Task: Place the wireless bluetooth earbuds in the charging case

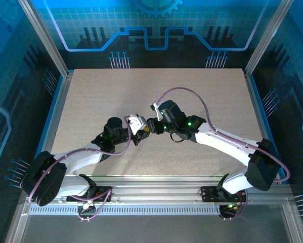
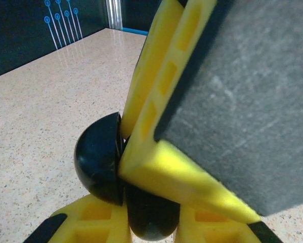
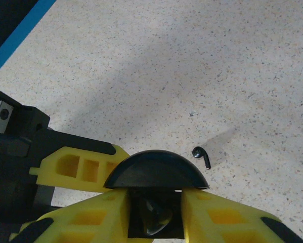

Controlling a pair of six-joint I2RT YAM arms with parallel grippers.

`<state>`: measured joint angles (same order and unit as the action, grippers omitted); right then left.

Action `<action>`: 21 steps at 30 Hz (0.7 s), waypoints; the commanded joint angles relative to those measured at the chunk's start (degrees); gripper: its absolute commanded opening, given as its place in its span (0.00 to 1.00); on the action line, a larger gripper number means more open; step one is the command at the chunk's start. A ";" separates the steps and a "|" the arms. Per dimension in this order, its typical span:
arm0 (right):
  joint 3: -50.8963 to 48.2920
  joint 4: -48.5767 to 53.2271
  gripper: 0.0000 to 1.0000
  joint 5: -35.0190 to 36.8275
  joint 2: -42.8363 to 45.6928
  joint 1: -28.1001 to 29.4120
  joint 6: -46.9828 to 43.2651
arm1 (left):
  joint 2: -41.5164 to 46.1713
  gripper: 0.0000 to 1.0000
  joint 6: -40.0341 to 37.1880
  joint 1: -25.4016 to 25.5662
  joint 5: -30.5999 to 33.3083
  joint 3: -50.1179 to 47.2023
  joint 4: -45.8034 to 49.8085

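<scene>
Clamping a round black case [image 2: 96, 159] tight between the yellow fingers of the left gripper [image 2: 150, 215], over the middle of the speckled table [image 1: 191, 91]. Angled in from the near left, and set nose to nose with the right gripper [image 3: 156, 216], angled in from the near right. Pictured with the case hinged apart, its domed lid [image 3: 156, 171] tipped up and away from the lower half. Touching the edge of that lid with one yellow finger [image 2: 156, 101] of the right gripper, grey pad facing outward. Standing with the right jaws a little apart, released rather than clenched, on either side of the case's lower half. Showing a small dark shape [image 3: 152, 217] in the gap between those jaws, too shadowed to name. Showing also one black earbud [image 3: 201, 155] flat on the bare table just beside the lid, touching neither case nor fingers, with a faint shadow stretching away from its short stem.
</scene>
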<state>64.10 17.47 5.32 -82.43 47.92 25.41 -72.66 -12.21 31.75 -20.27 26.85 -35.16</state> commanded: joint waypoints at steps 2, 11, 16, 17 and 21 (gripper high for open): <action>1.39 -2.15 0.38 -3.00 3.36 0.06 1.75 | 1.28 0.11 -0.39 0.33 -0.81 -0.09 -3.34; 0.25 -3.21 0.43 -4.70 6.64 -1.67 4.68 | 1.47 0.11 -0.03 0.33 -0.67 -0.31 -3.42; -0.92 -4.23 0.45 -8.14 9.38 -3.97 8.25 | 1.65 0.11 0.08 0.29 -0.65 -0.30 -3.32; -1.41 -4.53 0.45 -9.86 10.02 -4.62 9.46 | 1.65 0.11 0.09 0.31 -0.65 -0.26 -3.32; -2.35 -2.88 0.42 -15.10 11.29 -7.93 16.08 | 2.15 0.11 0.03 0.33 -0.56 -0.31 -3.19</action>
<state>62.96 14.92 -4.34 -72.73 42.13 35.53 -72.51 -12.14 31.79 -20.27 26.85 -36.36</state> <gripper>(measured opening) 0.427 0.191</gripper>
